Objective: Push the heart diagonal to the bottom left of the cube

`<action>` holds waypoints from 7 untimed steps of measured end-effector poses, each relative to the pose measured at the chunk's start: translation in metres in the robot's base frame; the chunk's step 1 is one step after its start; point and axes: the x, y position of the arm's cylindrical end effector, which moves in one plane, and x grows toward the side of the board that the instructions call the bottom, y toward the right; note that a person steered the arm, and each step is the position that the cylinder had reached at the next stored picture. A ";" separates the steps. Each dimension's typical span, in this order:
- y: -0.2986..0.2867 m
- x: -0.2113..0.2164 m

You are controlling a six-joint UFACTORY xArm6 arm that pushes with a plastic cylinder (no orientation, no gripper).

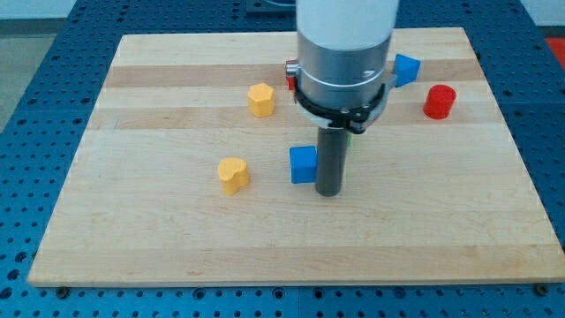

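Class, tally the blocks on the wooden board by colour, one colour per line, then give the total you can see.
Yellow: 2, a heart and a six-sided block
Blue: 2, a cube and a block
Red: 2, a cylinder and a sliver behind the arm
Green: 1, a sliver behind the rod
Total: 7

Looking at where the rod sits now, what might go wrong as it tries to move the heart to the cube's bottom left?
1. My tip stands right beside the blue cube, on its right; heading straight for the yellow heart would likely shove the cube, moving the reference.
2. The heart lies left of the cube, so a push from the right may send it too far left.
3. The arm hides a green block, which it could nudge.
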 end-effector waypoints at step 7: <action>-0.096 -0.002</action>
